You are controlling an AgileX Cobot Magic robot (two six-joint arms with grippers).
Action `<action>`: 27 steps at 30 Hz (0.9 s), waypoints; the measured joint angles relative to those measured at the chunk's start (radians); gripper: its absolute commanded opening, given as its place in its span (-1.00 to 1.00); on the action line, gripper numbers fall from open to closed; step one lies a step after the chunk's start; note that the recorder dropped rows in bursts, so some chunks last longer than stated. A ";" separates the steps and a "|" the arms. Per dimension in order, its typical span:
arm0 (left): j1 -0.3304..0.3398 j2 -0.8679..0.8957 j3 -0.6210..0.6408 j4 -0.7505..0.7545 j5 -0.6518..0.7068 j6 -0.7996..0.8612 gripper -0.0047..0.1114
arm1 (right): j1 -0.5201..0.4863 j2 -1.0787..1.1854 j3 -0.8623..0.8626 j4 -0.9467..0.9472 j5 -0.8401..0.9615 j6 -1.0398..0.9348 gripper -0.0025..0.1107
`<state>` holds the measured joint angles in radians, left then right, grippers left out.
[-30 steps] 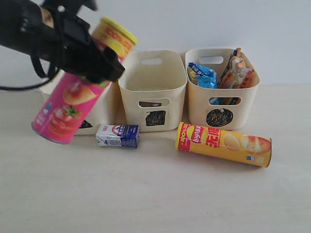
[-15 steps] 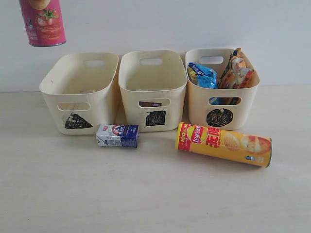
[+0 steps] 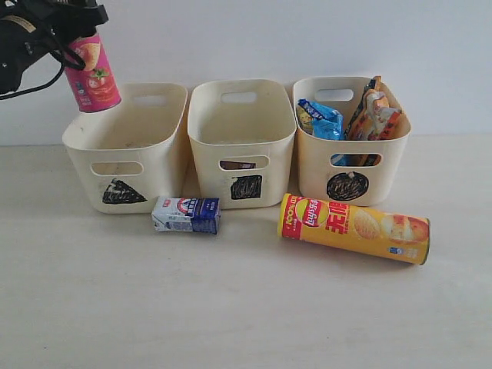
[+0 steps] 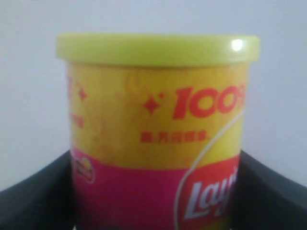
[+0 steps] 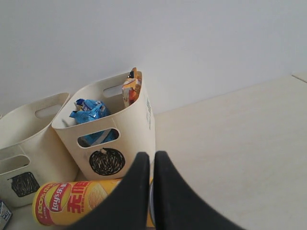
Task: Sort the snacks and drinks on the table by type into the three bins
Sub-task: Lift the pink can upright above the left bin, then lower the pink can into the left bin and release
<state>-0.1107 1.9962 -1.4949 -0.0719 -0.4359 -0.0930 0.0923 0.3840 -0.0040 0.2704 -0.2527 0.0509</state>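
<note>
We see the left gripper (image 3: 61, 19) at the top left of the exterior view, clamped on the upper end of the pink tube (image 3: 92, 77). In the left wrist view the tube's upper end with its yellow-green lid (image 4: 158, 48) fills most of the frame, with dark fingers (image 4: 29, 201) on both sides. The tube hangs nearly upright in the air. Its lower end is over the far left corner of the triangle bin (image 3: 157, 177); we cannot tell if it touches the rim.

The right gripper (image 5: 148, 158) is closed tight on nothing and is held up away from the yellow-orange tube (image 3: 354, 228). That tube lies on its side on the table (image 3: 231, 307), just in front of the circle bin (image 3: 311, 173).

The circle bin holds the blue bag (image 3: 319, 118) and the orange-white bag (image 3: 377, 111), which stands against the right wall. The white-and-blue carton (image 3: 186, 214) lies on the table in front of the gap between the triangle bin and the square bin (image 3: 207, 165). Something dark shows through the square bin's front cutout; we cannot tell what it is. The three bins stand side by side in a row.
</note>
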 measured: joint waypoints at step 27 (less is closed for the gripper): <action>0.000 0.168 -0.141 0.042 0.083 0.015 0.47 | 0.000 0.000 0.000 0.000 0.010 -0.002 -0.96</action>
<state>-0.1107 2.1643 -1.6361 -0.0303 -0.3524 -0.0778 0.0923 0.3840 -0.0040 0.2704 -0.2426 0.0485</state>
